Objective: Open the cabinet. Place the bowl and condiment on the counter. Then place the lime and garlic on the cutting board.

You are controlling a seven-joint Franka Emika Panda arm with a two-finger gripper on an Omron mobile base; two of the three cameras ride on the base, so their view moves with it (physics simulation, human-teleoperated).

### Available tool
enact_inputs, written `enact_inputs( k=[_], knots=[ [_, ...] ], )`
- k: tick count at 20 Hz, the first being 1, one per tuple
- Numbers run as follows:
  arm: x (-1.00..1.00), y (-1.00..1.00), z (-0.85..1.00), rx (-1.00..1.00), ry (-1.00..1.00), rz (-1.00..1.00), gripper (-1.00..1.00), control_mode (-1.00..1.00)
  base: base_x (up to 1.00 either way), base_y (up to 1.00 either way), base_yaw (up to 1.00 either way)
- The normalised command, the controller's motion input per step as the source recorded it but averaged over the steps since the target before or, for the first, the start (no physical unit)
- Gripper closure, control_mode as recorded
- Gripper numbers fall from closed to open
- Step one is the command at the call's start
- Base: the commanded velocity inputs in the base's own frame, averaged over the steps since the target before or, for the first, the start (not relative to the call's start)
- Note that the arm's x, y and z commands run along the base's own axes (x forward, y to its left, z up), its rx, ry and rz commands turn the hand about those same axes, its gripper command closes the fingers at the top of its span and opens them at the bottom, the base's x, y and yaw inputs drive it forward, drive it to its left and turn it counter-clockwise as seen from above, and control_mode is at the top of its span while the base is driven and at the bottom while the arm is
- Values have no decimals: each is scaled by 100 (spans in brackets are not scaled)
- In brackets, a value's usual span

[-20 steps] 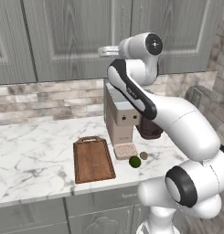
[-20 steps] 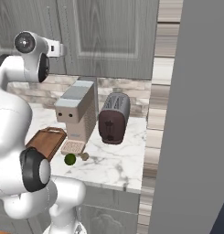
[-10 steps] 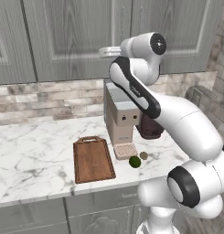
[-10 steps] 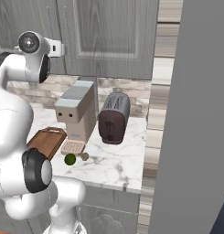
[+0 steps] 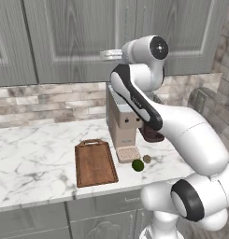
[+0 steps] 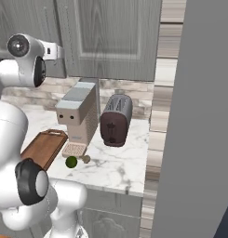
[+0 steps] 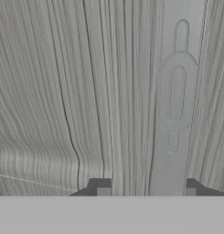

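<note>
Cabinet (image 5: 83,39) doors shut, blocking way inside; gripper (image 7: 146,191) right at door face. Coffee machine (image 5: 123,122) and toaster (image 6: 115,119) block counter (image 5: 36,154) rear right. Cutting board (image 5: 94,163) top clear. Counter left end open. Lime (image 5: 138,165), garlic (image 5: 147,159) near front edge, reachable from above.

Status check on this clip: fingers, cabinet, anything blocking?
Fingers open, straddling the handle of the grey wood-grain wall cabinet, not clamped. Doors shut. Small green lime and brownish garlic bulb on white marble counter. Nothing blocking.
</note>
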Motion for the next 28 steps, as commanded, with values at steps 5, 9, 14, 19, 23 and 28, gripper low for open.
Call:
enact_inputs(
  k=[5, 9, 14, 19, 23, 28],
  knots=[
    [-45, 100, 0, -1, 0, -8, 100, -100, 0, 0, 0],
    [-40, 100, 0, 0, 0, -8, 100, -100, 0, 0, 0],
    [-35, 100, 0, 0, 0, -6, 100, -100, 0, 0, 0],
    [-36, 100, 0, 0, 0, -4, 100, -100, 0, 0, 0],
    [-34, 100, 0, -1, 0, -2, 100, -100, 0, 0, 0],
    [-27, 100, 0, -3, 0, 0, 100, -100, 0, 0, 0]
  ],
)
